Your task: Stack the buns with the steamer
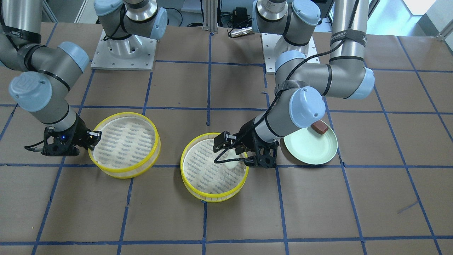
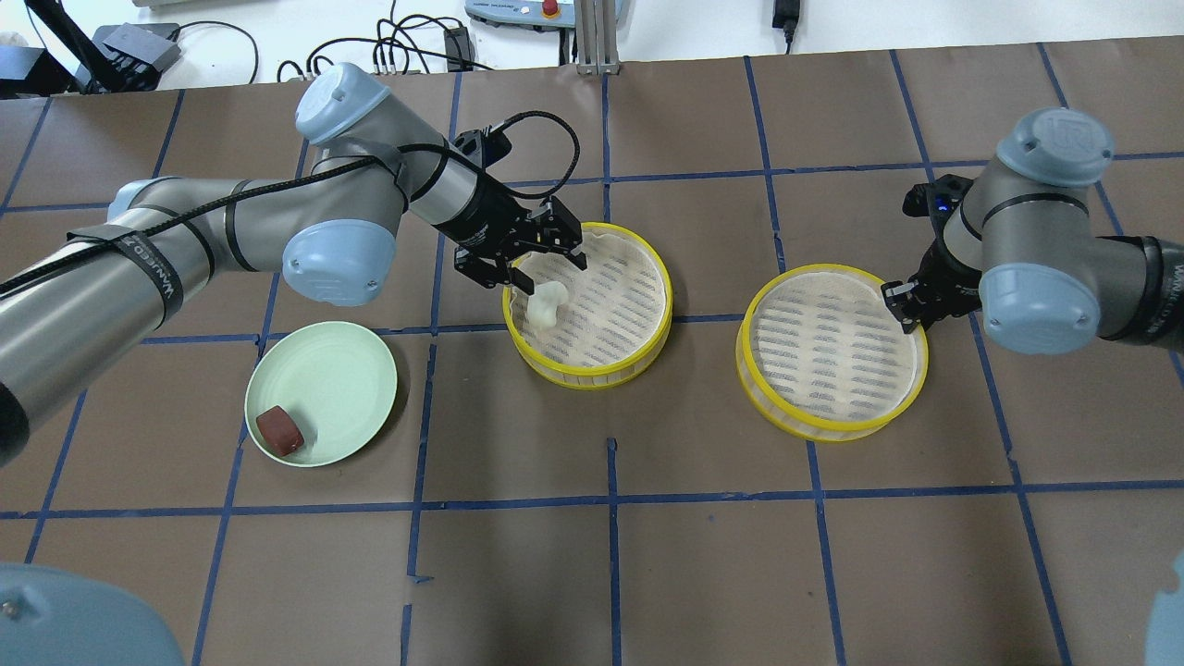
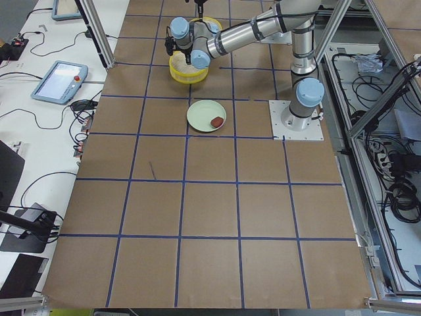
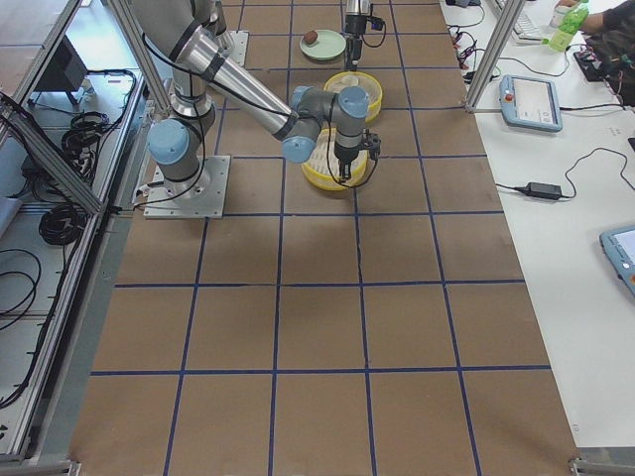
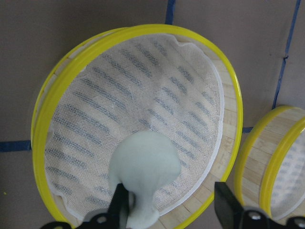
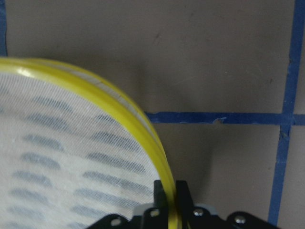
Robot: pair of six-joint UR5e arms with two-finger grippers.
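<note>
A white bun (image 2: 548, 303) lies in the middle yellow-rimmed steamer (image 2: 592, 375), near its rim on the left arm's side. My left gripper (image 2: 546, 268) hangs just over the bun and is open. In the left wrist view the bun (image 5: 143, 169) touches one finger (image 5: 119, 202), and the other finger (image 5: 226, 202) stands apart. A reddish-brown bun (image 2: 279, 431) sits on the pale green plate (image 2: 342, 370). My right gripper (image 2: 911, 301) is shut on the rim of the second steamer (image 2: 832, 425). The right wrist view shows its fingers (image 6: 162, 191) clamping the yellow rim (image 6: 119, 107).
Both steamers are lined with white mesh cloth, and the second one holds nothing. The plate (image 1: 311, 148) lies close beside the middle steamer (image 1: 212, 194). The brown table has blue tape lines. The arm bases (image 1: 124, 53) stand at the robot's side.
</note>
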